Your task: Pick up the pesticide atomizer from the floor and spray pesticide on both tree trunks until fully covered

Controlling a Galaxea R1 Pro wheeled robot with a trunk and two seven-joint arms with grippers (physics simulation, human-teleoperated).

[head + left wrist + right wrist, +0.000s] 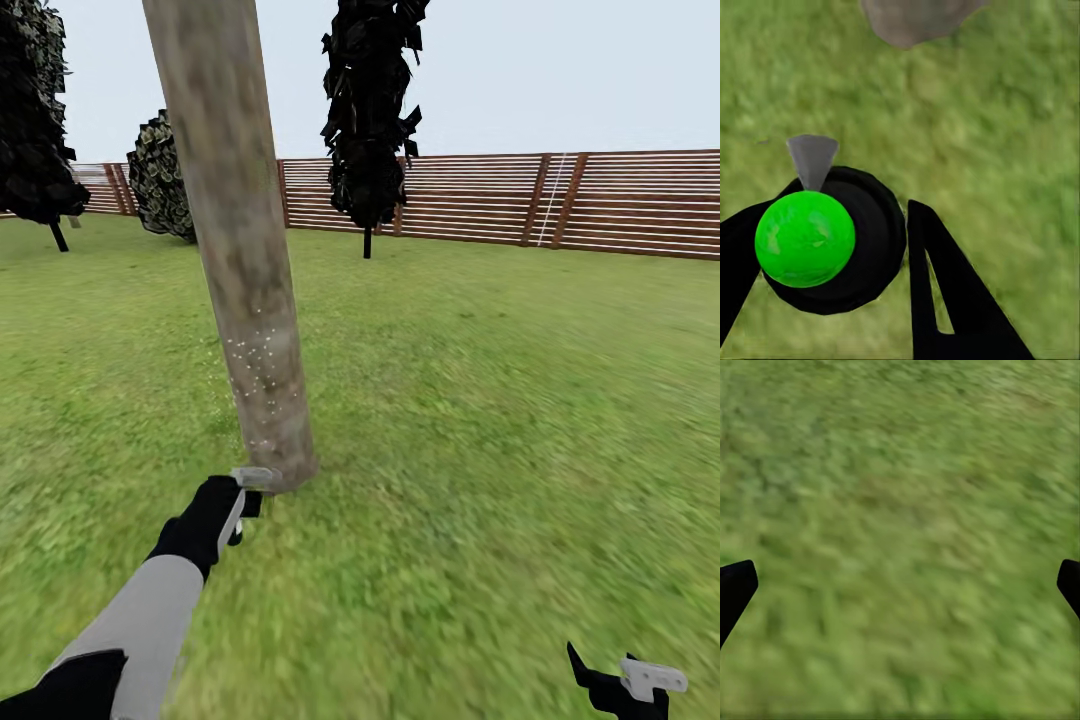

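Observation:
A thick pale grey-beige tree trunk (pixel 240 250) rises from the grass close in front of me, and its base (pixel 919 19) shows in the left wrist view. Whitish pesticide specks (pixel 255 372) dot the trunk's lower part. My left gripper (pixel 243 497) (pixel 832 262) is low at the foot of the trunk, shut on the pesticide atomizer (pixel 805 238), a black round body with a bright green ball. Its grey nozzle (pixel 252 478) (pixel 811 157) points at the trunk base. My right gripper (pixel 625 685) (pixel 900 585) hangs open over bare grass to the right.
Grass lawn (pixel 500 420) stretches all around. A brown slat fence (pixel 560 200) closes the far side. Dark jagged trees stand farther back, one in the middle (pixel 370 120) and one at the left (pixel 35 110), with a rounder bush (pixel 160 180) between the left tree and the trunk.

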